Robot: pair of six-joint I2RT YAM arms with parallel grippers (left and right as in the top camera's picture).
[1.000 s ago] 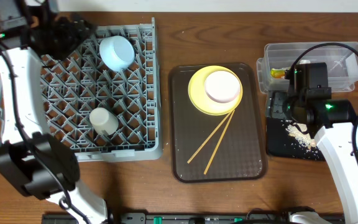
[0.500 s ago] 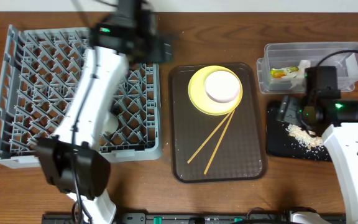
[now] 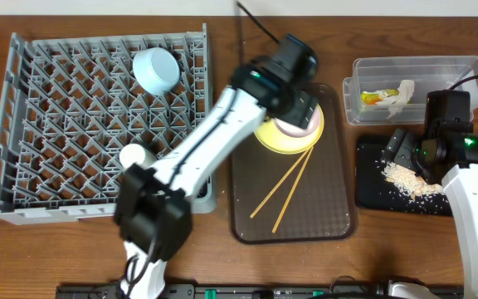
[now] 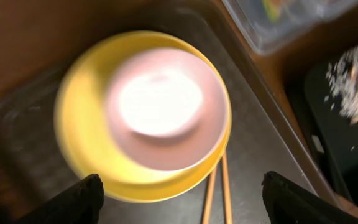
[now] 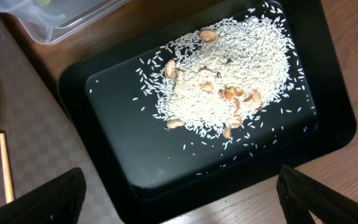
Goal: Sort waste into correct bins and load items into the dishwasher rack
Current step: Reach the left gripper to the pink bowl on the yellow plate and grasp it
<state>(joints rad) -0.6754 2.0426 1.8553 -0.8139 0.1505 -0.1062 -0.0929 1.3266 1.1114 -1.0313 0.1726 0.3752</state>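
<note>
The grey dishwasher rack (image 3: 56,124) holds the light blue bowl (image 3: 156,69) and the small white cup (image 3: 134,155). The white bowl (image 4: 160,106) sits in the yellow plate (image 4: 79,130) on the brown tray, with the chopsticks (image 4: 219,193) beside it. My left gripper (image 4: 182,199) hovers open and empty above the bowl; in the overhead view it (image 3: 295,100) hides most of it. My right gripper (image 5: 179,196) is open and empty above the black tray (image 5: 117,155), which holds the rice (image 5: 222,93). The clear tub (image 3: 438,71) holds the snack wrapper (image 3: 372,97) and white scrap (image 3: 401,91).
The brown serving tray (image 3: 305,220) lies between the rack and the bins. In the overhead view the black tray (image 3: 380,195) sits just in front of the clear tub at the right. A cable arcs over the tub's right end.
My left arm swung from the rack across to above the plate and white bowl. My right gripper shifted right over the black tray, and the rice pile shows more.
</note>
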